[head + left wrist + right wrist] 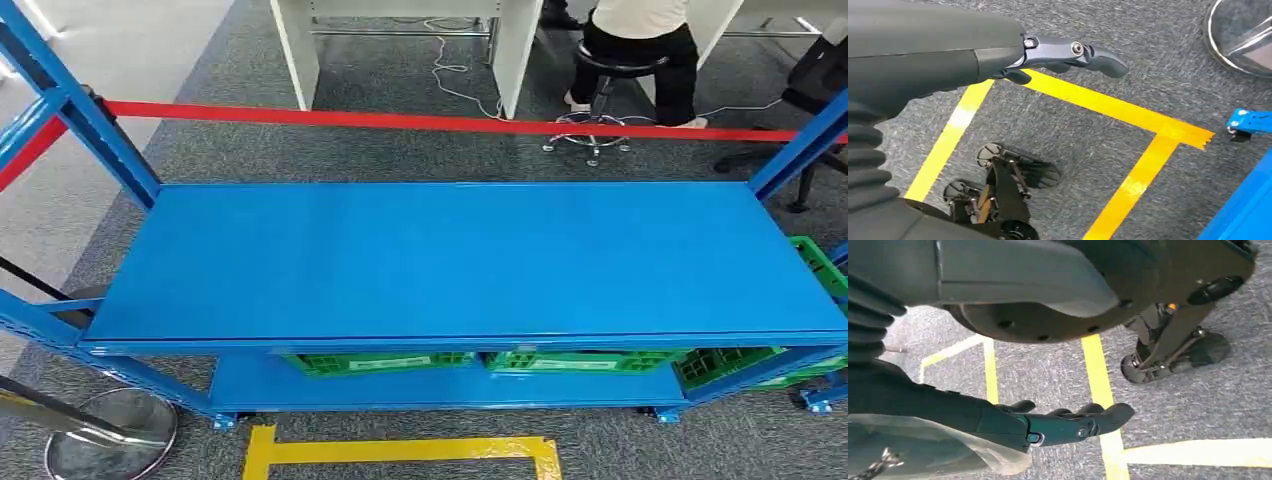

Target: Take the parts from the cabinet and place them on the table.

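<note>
**A:** What is seen of the blue cabinet (460, 260)?

**B:** Its top shelf is shown from above. Green crates (380, 362) are set side by side on the lower shelf (250, 385), under the front edge of the top one. What is kept inside the crates cannot be made out.

**A:** And around the cabinet?

**B:** Yellow tape (400, 450) is laid on the grey carpet in front of the cabinet. A red tape (400, 120) is stretched behind it, and beyond that a person (640, 50) is seated on a stool (605, 75). A round metal base (110, 430) is stood by the cabinet's front left corner.

**A:** How is the left hand (1063, 52) held?

**B:** It is hung over the carpet in front of the cabinet, its fingers stretched out close together, with nothing in them.

**A:** And the right hand (1068, 425)?

**B:** Its fingers are stretched out nearly straight over the taped carpet. A clear sheet-like thing is seen along the hand and forearm. Whether it is pinched or merely lying against the hand cannot be told.
</note>
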Controlling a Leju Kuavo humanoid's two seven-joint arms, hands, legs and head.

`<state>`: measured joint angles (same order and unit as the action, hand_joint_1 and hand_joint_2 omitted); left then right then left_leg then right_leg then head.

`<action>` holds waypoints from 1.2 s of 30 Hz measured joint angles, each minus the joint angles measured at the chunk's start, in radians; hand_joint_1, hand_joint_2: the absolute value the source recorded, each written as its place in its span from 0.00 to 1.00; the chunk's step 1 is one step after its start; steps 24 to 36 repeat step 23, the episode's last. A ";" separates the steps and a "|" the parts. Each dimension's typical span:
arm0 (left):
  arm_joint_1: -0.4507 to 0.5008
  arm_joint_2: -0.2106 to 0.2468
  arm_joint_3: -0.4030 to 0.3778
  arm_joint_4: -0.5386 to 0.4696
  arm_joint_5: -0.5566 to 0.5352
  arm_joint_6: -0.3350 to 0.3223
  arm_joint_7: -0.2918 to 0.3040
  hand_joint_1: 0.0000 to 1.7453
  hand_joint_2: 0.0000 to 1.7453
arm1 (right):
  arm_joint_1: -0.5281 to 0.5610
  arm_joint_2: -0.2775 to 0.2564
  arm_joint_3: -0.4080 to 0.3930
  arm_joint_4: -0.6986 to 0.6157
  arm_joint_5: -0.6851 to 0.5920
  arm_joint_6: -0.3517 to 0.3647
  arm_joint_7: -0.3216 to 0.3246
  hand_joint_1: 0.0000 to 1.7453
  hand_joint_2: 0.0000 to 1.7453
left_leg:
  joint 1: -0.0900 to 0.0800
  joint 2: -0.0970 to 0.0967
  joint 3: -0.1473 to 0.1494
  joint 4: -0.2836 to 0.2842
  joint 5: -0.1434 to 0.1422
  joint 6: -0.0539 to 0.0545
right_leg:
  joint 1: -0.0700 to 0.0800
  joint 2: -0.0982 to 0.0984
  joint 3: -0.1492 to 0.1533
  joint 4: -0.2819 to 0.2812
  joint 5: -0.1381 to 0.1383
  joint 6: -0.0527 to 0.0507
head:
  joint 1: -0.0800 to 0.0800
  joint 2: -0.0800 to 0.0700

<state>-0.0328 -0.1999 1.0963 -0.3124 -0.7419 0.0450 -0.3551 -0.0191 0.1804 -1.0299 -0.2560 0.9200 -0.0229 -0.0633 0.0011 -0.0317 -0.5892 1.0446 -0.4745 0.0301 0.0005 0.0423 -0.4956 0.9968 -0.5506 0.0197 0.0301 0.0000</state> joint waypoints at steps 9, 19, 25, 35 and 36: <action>0.032 0.037 -0.196 0.000 0.138 -0.006 0.064 0.00 0.00 | 0.026 -0.032 0.181 -0.021 -0.171 0.002 0.012 0.00 0.00 | 0.000 0.000 0.000 -0.001 0.000 0.000 | 0.000 0.000 0.000 0.000 -0.002 -0.001 | 0.000 0.000; 0.069 0.077 -0.414 -0.005 0.290 -0.017 0.137 0.00 1.00 | 0.059 -0.068 0.385 -0.047 -0.359 0.006 0.024 0.00 1.00 | 0.000 0.000 0.000 -0.001 0.000 0.000 | 0.000 0.000 0.000 0.000 -0.002 -0.001 | 0.000 0.000; 0.082 0.092 -0.499 -0.010 0.350 -0.019 0.165 0.00 1.00 | 0.073 -0.082 0.464 -0.058 -0.433 0.007 0.030 0.00 1.00 | 0.000 0.000 0.001 -0.001 0.000 0.000 | 0.000 0.000 0.000 0.000 -0.002 -0.001 | 0.000 0.000; 0.082 0.092 -0.499 -0.010 0.350 -0.019 0.165 0.00 1.00 | 0.073 -0.082 0.464 -0.058 -0.433 0.007 0.030 0.00 1.00 | 0.000 0.000 0.001 -0.001 0.000 0.000 | 0.000 0.000 0.000 0.000 -0.002 -0.001 | 0.000 0.000; 0.082 0.092 -0.499 -0.010 0.350 -0.019 0.165 0.00 1.00 | 0.073 -0.082 0.464 -0.058 -0.433 0.007 0.030 0.00 1.00 | 0.000 0.000 0.001 -0.001 0.000 0.000 | 0.000 0.000 0.000 0.000 -0.002 -0.001 | 0.000 0.000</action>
